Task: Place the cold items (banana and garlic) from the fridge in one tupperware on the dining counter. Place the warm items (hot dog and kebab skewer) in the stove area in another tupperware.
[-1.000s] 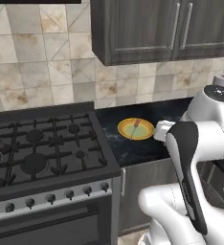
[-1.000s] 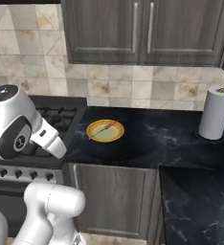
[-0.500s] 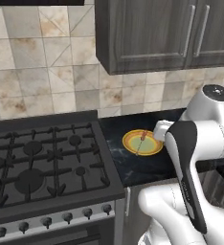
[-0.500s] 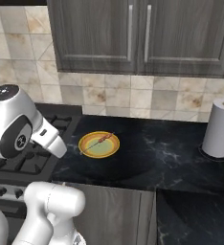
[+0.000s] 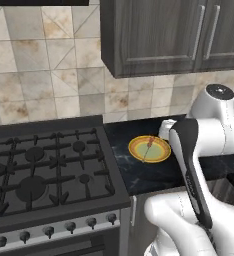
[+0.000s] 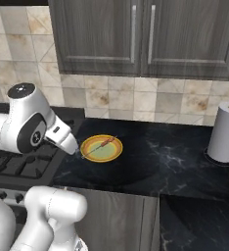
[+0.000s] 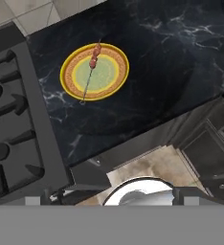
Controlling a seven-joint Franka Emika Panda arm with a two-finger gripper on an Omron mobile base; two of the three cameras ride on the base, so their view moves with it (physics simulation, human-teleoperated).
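Observation:
A kebab skewer [image 5: 149, 147] [image 6: 101, 145] [image 7: 91, 67], a thin stick with reddish meat chunks at one end, lies across a yellow plate [image 5: 136, 155] [image 6: 114, 154] [image 7: 116, 83]. The plate rests on the black worktop just right of the stove area [image 5: 44, 170] [image 6: 18, 162] [image 7: 8, 124]. My gripper [image 6: 81, 153] hangs open and empty above the worktop's front edge, beside the plate and well above it. The hot dog, banana, garlic, fridge, dining counter and tupperware are out of view.
A white paper towel roll [image 6: 226, 132] stands at the right end of the worktop [image 6: 175, 162]. Dark grey wall cabinets [image 5: 159, 35] hang over the tiled backsplash. Grey drawer fronts [image 7: 205, 148] sit under the worktop.
The whole scene has slid down and grown in both base views, so the base has driven closer to the counter. The arm has shifted toward the plate and the gripper stays open.

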